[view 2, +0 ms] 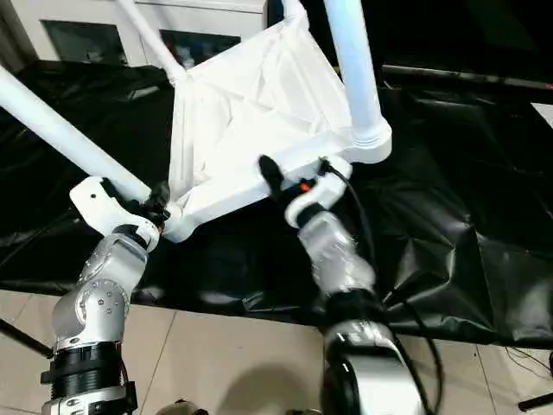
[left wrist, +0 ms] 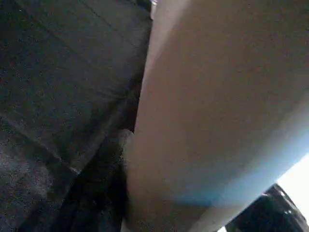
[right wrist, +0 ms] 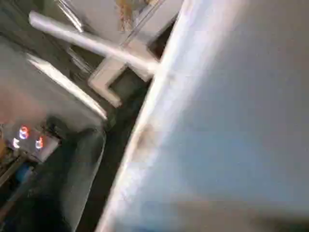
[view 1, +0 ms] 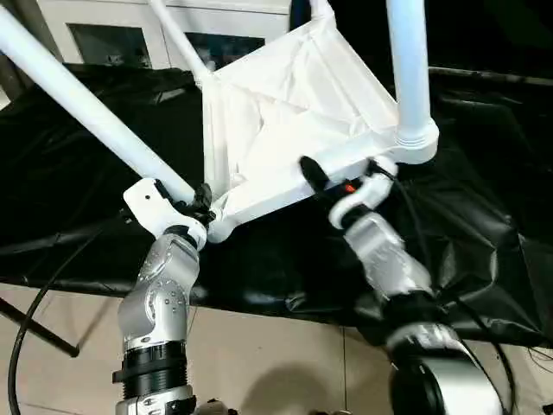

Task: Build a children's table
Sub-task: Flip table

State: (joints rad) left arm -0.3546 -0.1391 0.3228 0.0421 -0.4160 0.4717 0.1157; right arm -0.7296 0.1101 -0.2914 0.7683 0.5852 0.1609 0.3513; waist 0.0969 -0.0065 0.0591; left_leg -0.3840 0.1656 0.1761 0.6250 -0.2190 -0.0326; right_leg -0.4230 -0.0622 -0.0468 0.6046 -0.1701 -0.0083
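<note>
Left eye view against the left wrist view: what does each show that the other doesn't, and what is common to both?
The left eye view alone takes in the tilted white tabletop with its ribbed underside up, the upright leg in its corner socket, the right hand open at the tabletop's near edge, both silver forearms, the glass-door cabinet and the pale floor. The left wrist view alone gives a close look along the slanted leg. Both share that leg, with the left hand at its lower end, and the black cloth.
</note>
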